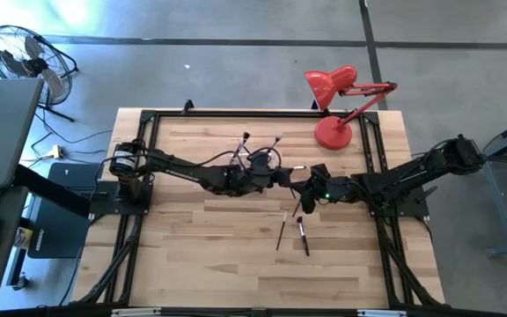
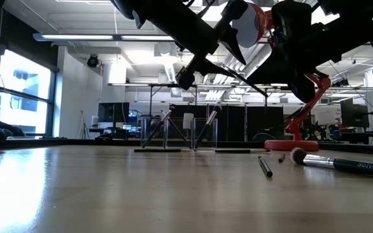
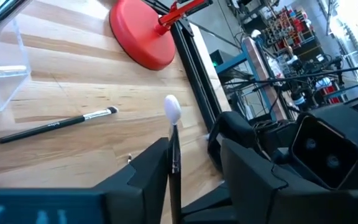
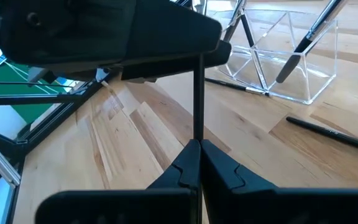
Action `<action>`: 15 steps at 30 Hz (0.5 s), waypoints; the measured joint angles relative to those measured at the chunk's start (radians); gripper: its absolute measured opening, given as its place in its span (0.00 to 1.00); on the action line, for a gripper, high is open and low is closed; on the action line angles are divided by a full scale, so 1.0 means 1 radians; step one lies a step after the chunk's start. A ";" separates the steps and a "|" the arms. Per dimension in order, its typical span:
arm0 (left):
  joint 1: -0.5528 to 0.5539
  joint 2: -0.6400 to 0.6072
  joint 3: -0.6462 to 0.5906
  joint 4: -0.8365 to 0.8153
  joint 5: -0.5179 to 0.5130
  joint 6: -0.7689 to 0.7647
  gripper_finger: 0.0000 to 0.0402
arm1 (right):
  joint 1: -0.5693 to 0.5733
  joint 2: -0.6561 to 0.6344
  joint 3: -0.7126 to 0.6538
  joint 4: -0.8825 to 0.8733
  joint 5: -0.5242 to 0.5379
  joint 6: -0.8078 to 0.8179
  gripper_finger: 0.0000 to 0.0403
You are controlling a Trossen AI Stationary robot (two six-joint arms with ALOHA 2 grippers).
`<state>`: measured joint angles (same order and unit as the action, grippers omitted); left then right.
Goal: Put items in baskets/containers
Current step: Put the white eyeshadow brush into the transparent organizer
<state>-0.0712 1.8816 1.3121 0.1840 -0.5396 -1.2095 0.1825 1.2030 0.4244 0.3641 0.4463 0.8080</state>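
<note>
Right claw (image 4: 199, 155) pinching brush (image 4: 198, 99), left claw (image 3: 191, 162) around it

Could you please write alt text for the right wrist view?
The right gripper, shut on a thin dark brush, holds it up to the left gripper. Beyond stands a clear holder with brushes leaning in it, and another brush lies on the wooden table.
</note>
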 joint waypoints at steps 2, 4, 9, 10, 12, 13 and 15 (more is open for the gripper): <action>0.000 0.000 0.000 0.000 0.000 0.000 0.34 | 0.000 0.000 0.000 0.000 0.002 0.000 0.00; 0.000 0.000 0.000 0.000 0.000 -0.001 0.33 | 0.000 0.000 0.000 0.001 0.007 0.000 0.00; 0.000 0.000 0.000 0.000 -0.003 -0.001 0.33 | 0.000 0.000 0.000 0.009 0.007 0.000 0.00; 0.000 0.000 0.000 0.000 -0.003 -0.002 0.33 | 0.000 0.000 0.000 0.011 0.007 0.000 0.00; 0.000 0.000 0.000 0.000 -0.003 -0.002 0.33 | 0.000 0.000 0.000 0.021 0.007 -0.002 0.00; 0.000 0.000 0.000 0.000 -0.003 -0.002 0.33 | 0.000 0.000 0.000 0.027 0.008 -0.003 0.00; 0.000 0.001 0.000 0.001 -0.003 -0.002 0.33 | 0.000 0.000 0.000 0.038 0.007 -0.004 0.00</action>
<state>-0.0711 1.8828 1.3121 0.1845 -0.5423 -1.2110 0.1825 1.2030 0.4244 0.4021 0.4538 0.8043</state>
